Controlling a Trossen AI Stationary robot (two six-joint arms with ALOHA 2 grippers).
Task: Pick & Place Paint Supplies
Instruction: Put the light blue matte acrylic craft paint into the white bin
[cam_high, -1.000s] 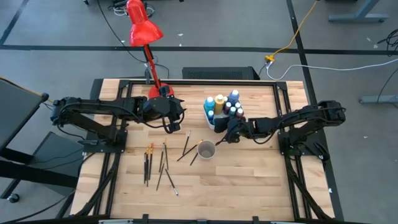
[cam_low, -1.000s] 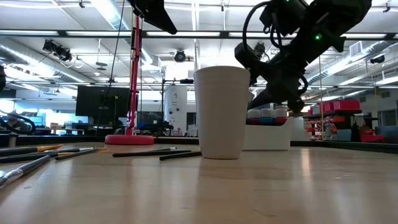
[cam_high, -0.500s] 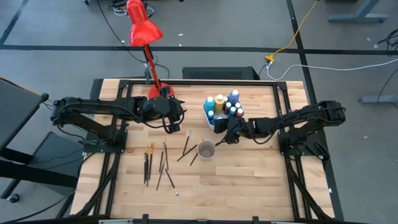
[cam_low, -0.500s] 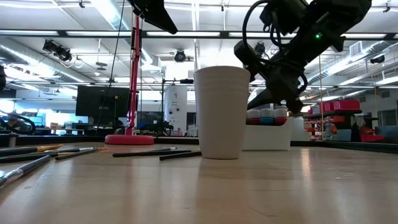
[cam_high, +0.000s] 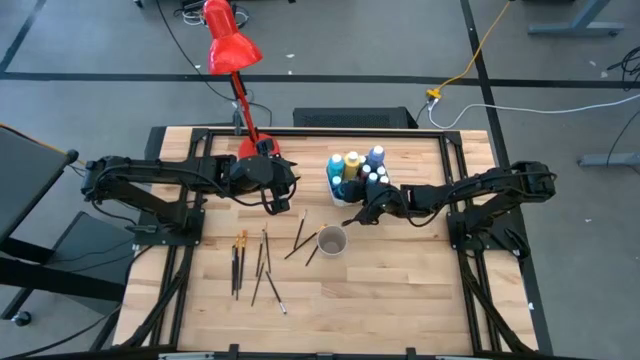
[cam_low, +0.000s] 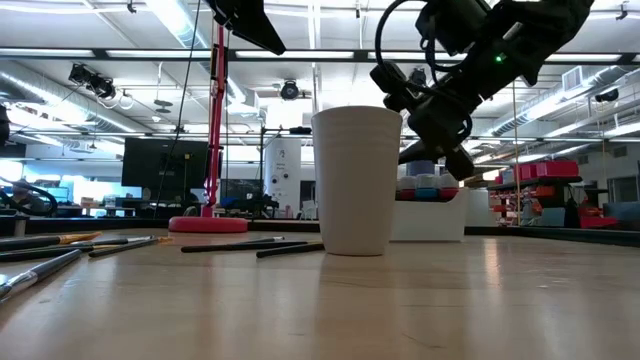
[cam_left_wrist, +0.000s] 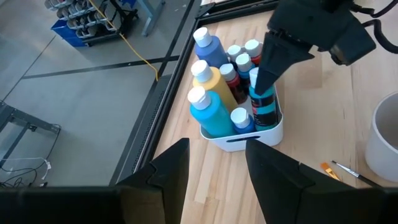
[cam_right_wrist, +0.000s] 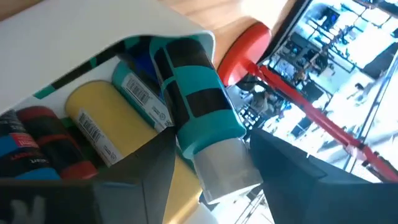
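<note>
Right gripper has shifted toward the white bin; its fingers straddle a teal bottle set among the other bottles, apparently just loosened. Placing step; next, withdraw. Left gripper waits, fingers spread.

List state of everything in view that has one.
left claw, open, empty, above table
right claw, at the teal bottle
teal bottle, capped, at the bin's edge
other bottles, capped, upright in bin
bin, upright, nearly full
cup, upright
brushes, lying flat on table
lamp, standing
</note>
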